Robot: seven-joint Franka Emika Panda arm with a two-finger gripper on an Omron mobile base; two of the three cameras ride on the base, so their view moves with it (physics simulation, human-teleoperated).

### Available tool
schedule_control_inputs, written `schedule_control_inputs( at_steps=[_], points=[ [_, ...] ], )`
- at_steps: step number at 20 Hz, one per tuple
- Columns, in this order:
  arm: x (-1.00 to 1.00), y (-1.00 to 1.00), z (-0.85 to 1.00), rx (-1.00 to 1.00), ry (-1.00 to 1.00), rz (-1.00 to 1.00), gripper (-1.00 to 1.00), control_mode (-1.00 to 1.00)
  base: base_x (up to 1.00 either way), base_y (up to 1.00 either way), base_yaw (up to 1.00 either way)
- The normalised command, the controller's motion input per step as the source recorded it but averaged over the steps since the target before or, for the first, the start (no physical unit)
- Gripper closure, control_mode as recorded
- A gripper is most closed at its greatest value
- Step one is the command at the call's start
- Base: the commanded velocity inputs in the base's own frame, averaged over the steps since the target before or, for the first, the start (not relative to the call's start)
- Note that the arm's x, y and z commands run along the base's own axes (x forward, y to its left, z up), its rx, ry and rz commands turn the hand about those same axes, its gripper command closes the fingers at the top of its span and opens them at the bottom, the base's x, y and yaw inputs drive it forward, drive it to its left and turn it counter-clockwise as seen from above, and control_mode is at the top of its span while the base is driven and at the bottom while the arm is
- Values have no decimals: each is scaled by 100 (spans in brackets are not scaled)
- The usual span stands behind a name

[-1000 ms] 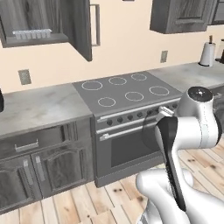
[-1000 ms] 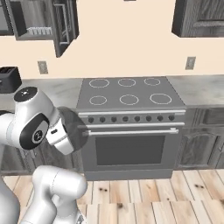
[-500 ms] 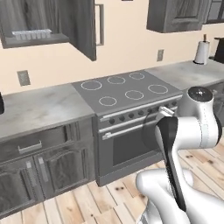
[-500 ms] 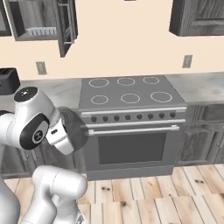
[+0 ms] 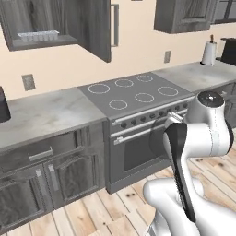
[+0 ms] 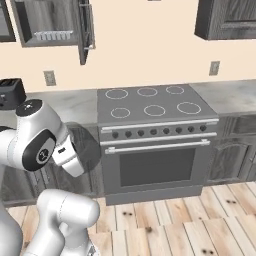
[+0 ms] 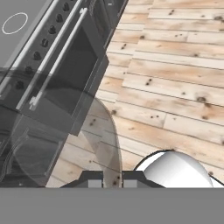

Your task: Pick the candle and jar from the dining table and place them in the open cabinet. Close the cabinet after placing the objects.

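Observation:
My gripper [image 7: 111,179] is shut on the jar [image 7: 65,135], a see-through grey cylinder that veils the oven front in the hand view. The jar [image 6: 86,146] hangs at oven height beside the white hand in the right base view, and the jar [image 5: 158,139] shows faintly in the left base view. The cabinet [image 5: 41,20] is on the wall at upper left, its door [image 5: 97,28] swung open and a clear ridged tray [image 5: 38,36] on its shelf. In the right base view the cabinet [image 6: 50,20] is above and left of the stove. The candle and dining table are out of view.
A stove [image 6: 150,102] with an oven door [image 6: 157,165] stands straight ahead in a marble counter [image 5: 44,115]. A dark toaster [image 6: 11,92] sits at the left, a paper towel roll [image 5: 209,52] at the far right. More wall cabinets [image 6: 227,17] hang shut above. Wood floor [image 7: 175,74] lies below.
The whole picture has shifted: the base has moved, and the open cabinet sits further right and larger in both base views. The arm keeps its pose with the jar.

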Motion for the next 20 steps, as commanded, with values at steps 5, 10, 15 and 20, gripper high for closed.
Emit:
schedule_control_inputs(
  at_steps=[5,10,15,20],
  points=[
    [0,0,0,0,0,0,100,100,1,41,-16],
    [0,0,0,0,0,0,100,100,4,44,-18],
    [0,0,0,0,0,0,100,100,3,43,-18],
    [0,0,0,0,0,0,100,100,8,46,-18]
  ],
)
